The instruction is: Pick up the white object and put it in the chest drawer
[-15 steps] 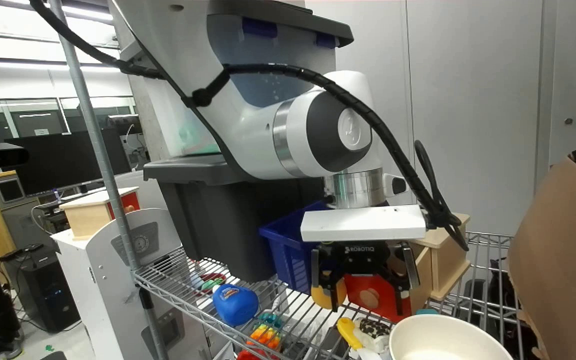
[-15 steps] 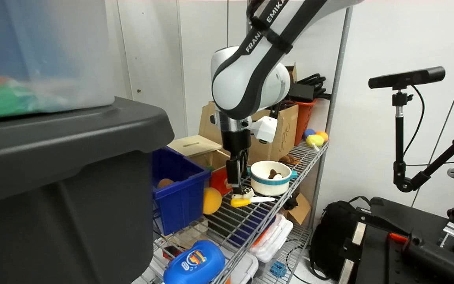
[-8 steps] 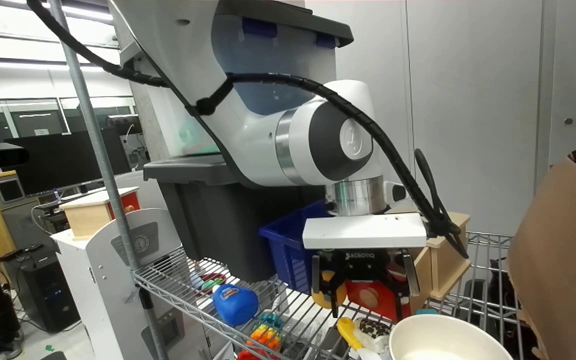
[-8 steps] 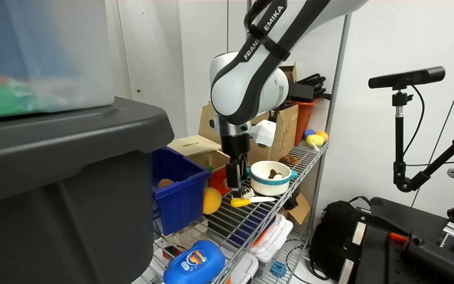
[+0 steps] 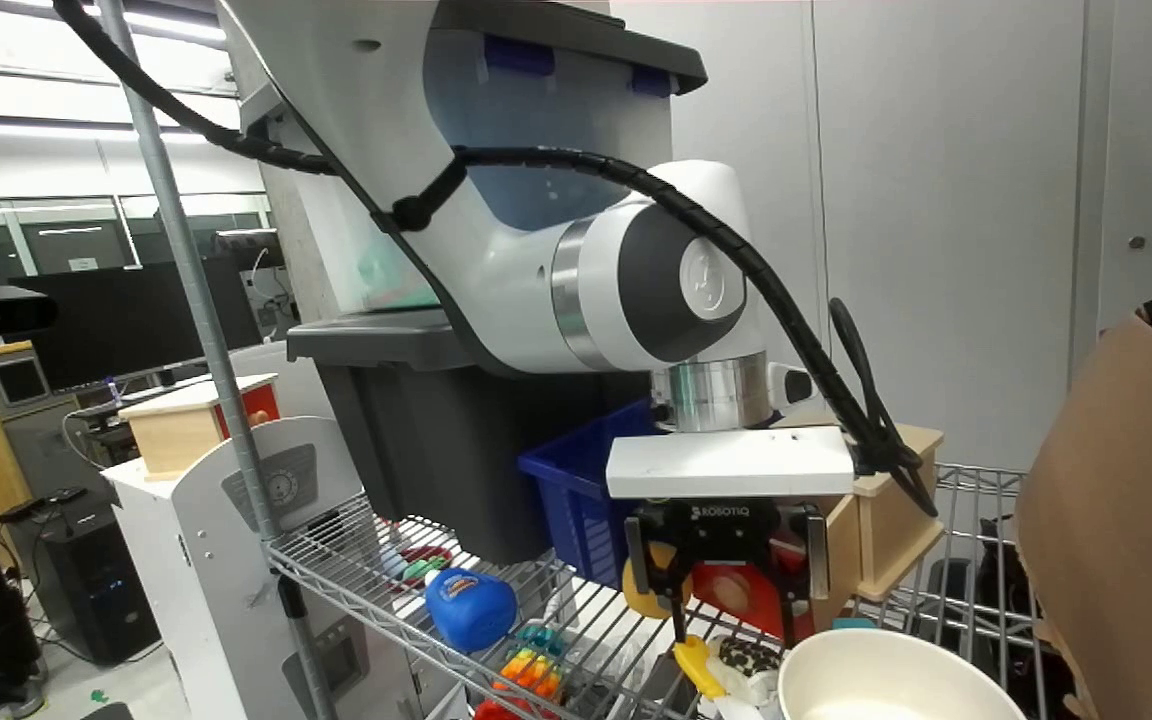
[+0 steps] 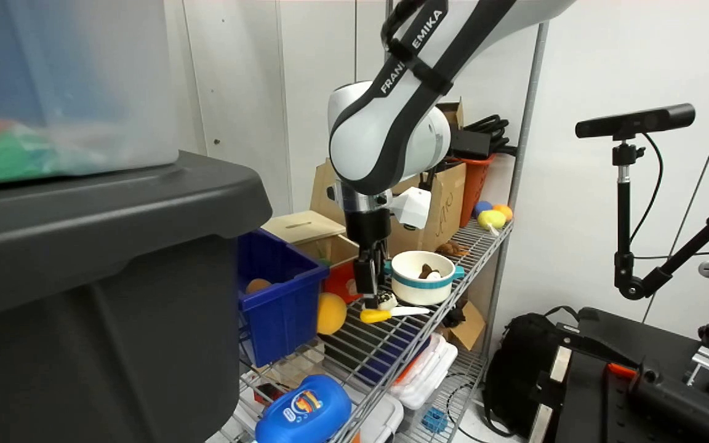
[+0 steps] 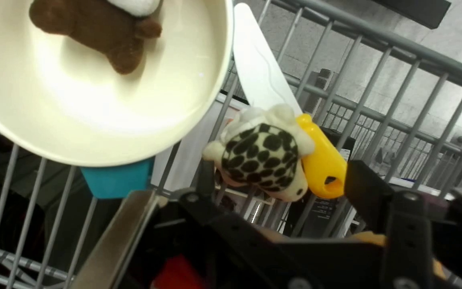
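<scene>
A black robot gripper (image 5: 734, 632) is hanging above a wire shelf (image 5: 336, 585), right of lower centre in an exterior view, its jaws standing wide apart; at the centre of the wrist view, a white plush toy (image 7: 259, 154) with a black-spotted back is lying on the wire shelf, showing between the fingertips, though whether either finger is touching it cannot be told; a yellow-handled knife (image 7: 322, 162) is lying just to its right, the white blade pointing toward the top of the frame; a cream pot (image 7: 183, 100) is filling the upper left, a brown plush (image 7: 102, 32) resting inside; the light-wood chest drawer (image 5: 896, 530) is standing pulled out behind the gripper, lower right in an exterior view; left of centre in an exterior view, a blue bin (image 6: 287, 320) is standing near the chest drawer, a yellow-orange ball (image 6: 332, 314) sitting just beside it; a blue bottle (image 6: 305, 409) is resting at the bottom.
</scene>
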